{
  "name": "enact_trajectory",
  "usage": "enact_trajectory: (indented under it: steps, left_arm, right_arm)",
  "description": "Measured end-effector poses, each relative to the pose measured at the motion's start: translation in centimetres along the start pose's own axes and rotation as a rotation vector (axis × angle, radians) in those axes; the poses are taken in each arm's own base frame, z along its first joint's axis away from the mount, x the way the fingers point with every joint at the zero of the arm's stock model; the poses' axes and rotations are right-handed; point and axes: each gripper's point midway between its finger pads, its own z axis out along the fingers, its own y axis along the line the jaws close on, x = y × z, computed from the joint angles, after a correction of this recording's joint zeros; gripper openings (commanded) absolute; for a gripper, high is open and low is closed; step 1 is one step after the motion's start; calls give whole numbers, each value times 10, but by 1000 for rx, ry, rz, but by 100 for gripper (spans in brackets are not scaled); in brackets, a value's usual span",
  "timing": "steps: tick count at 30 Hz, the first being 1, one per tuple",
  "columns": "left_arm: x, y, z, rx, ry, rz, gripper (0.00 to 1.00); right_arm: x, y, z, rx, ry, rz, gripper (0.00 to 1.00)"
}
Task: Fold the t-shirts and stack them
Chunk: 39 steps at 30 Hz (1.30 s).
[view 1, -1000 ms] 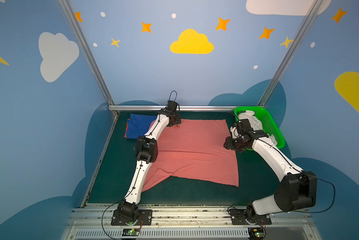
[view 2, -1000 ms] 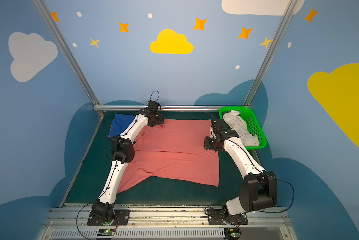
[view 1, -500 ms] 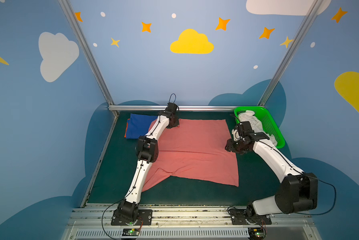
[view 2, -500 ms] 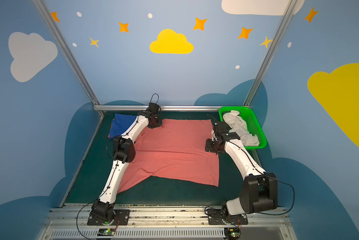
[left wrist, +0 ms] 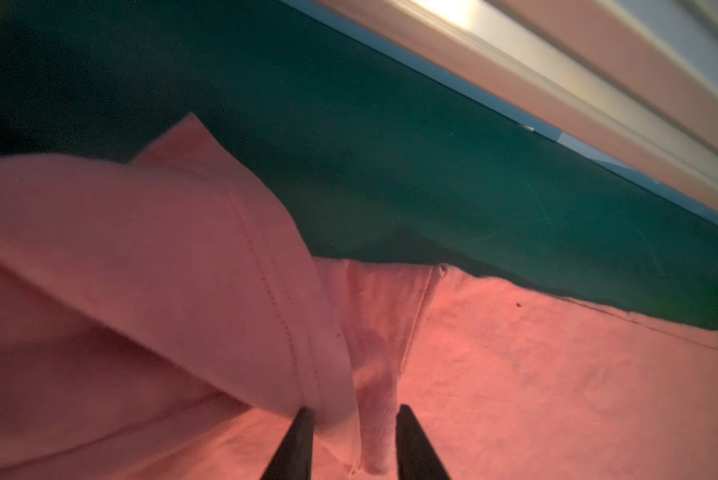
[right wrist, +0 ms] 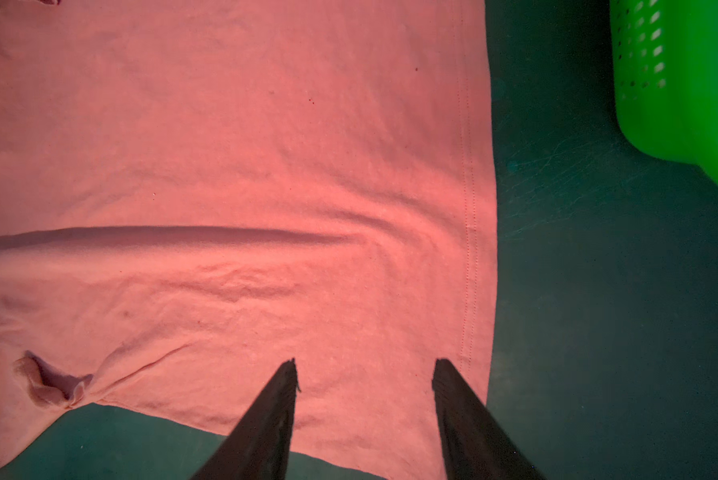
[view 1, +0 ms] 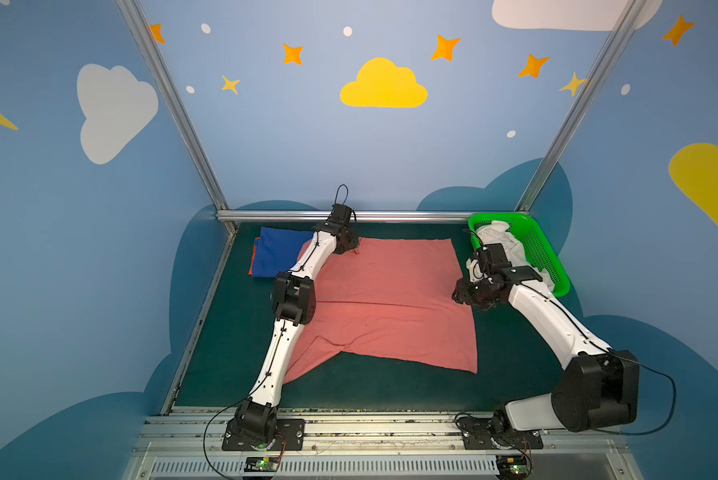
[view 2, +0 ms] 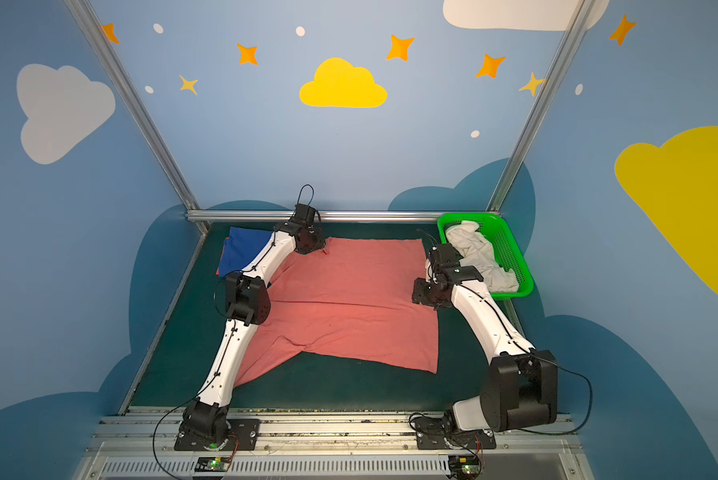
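Here, the left gripper meets the far corner of the salmon-pink shirt, which lies spread across the dark green mat. Its fingers stand only narrowly apart. A raised fold of the sleeve, with its stitched hem showing, is bunched between them and touches one finger. Whether the fingers actually clamp the cloth cannot be told; the wrist view is blurred there.

Just beside these fingers, on the side away from the other arm, the blue shirt lies folded. A thin edge of the orange shirt peeks out from under it.

At the opposite side of the pink shirt, the right gripper is poised with its fingers about half open and nothing between them. Both tips sit over the cloth, just inside the double-stitched hem, with bare mat beside the outer finger. Whether the tips touch the fabric cannot be told.

Past that hem, near the right fingers but apart from them, stands the green basket. The white shirt lies crumpled inside it.
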Motion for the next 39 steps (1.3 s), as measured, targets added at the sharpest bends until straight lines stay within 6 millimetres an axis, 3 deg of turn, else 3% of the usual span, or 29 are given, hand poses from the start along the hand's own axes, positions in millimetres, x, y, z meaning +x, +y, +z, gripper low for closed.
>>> enact_trajectory:
  steps: [3, 9, 21, 33, 39]
  left_arm:
    - [8, 3, 12, 8, 24, -15, 25]
    - [7, 6, 13, 22, 32, -37, 5]
    - [1, 11, 13, 25, 26, -66, 5]
    - [-58, 14, 2, 107, -152, -159, 5]
    - [-91, 2, -8, 199, -267, -214, 6]
  right_arm:
    - [2, -2, 1, 3, 6, 4, 54]
    - [5, -4, 3, 6, 13, 8, 54]
    - [10, -6, 6, 6, 28, 17, 53]
    - [14, -5, 13, -5, 43, 28, 52]
    - [16, -5, 21, -9, 66, 36, 51]
